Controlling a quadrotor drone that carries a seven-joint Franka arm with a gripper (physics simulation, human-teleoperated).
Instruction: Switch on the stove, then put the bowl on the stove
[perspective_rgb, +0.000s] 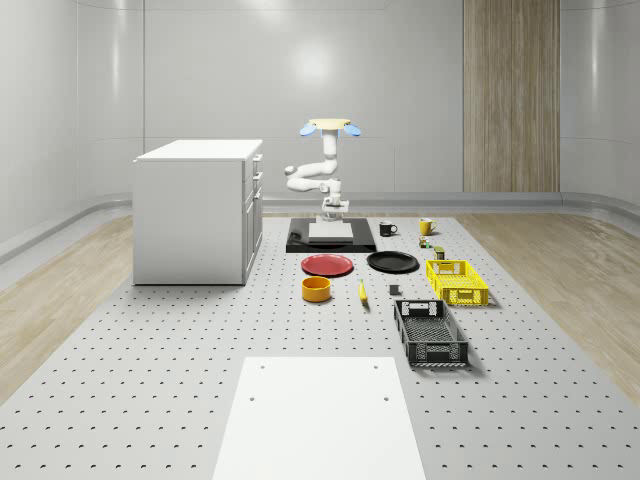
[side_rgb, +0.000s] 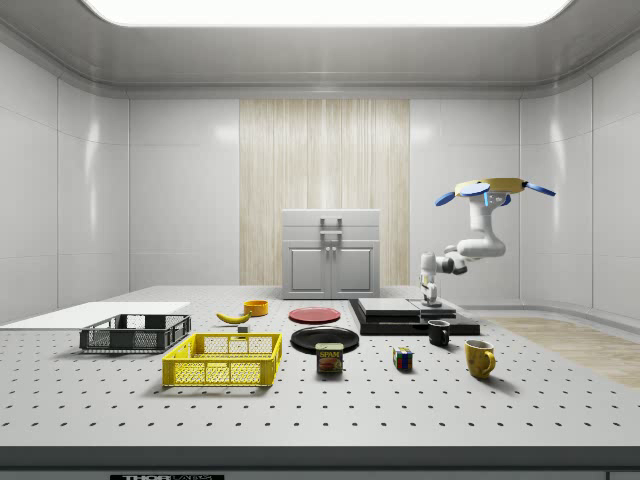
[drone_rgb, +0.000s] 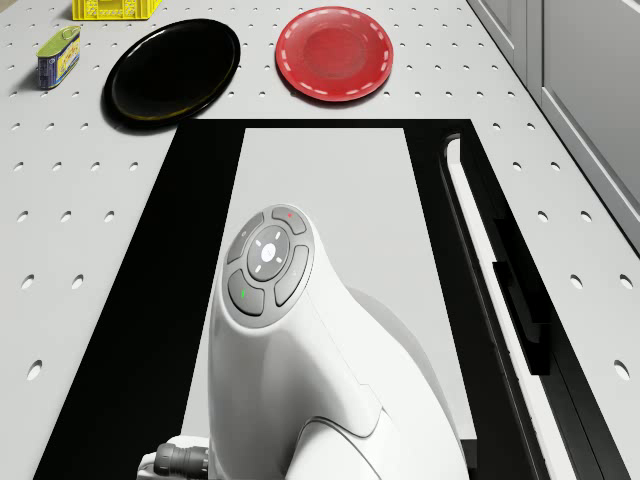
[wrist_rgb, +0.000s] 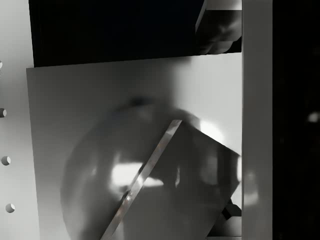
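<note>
While the drone (perspective_rgb: 333, 127) hovers in the air above the far end of the perforated table (perspective_rgb: 150, 340), its white arm (perspective_rgb: 312, 176) folds down so that the gripper (perspective_rgb: 332, 212) hangs just over the far part of the stove (perspective_rgb: 296, 240), a black slab with a pale plate on top; whether the jaws are spread or pressed together cannot be told. Largest on the table is the white cabinet (perspective_rgb: 195, 210), standing toward the far left corner in the whole-scene view, with the stove just beside it. A flat white panel (perspective_rgb: 320, 420) lies at the near edge. Two crates sit toward the right edge in the whole-scene view: the black crate (perspective_rgb: 430, 334) nearer the camera and the yellow crate (perspective_rgb: 456, 281) behind it, and neither has anything visible inside. In front of the stove lie the red plate (perspective_rgb: 327, 264) and the black plate (perspective_rgb: 392, 262), side by side and bare. The bowl (perspective_rgb: 316, 289), orange and with nothing visible in it, stands on the table in front of the red plate, well apart from the stove. Just beside it lies a banana (perspective_rgb: 362, 291). A black mug (perspective_rgb: 386, 228) and a yellow mug (perspective_rgb: 425, 226) stand near the stove's right side, and a tin can (side_rgb: 329, 358) and a coloured cube (side_rgb: 402, 359) rest near the yellow crate.
</note>
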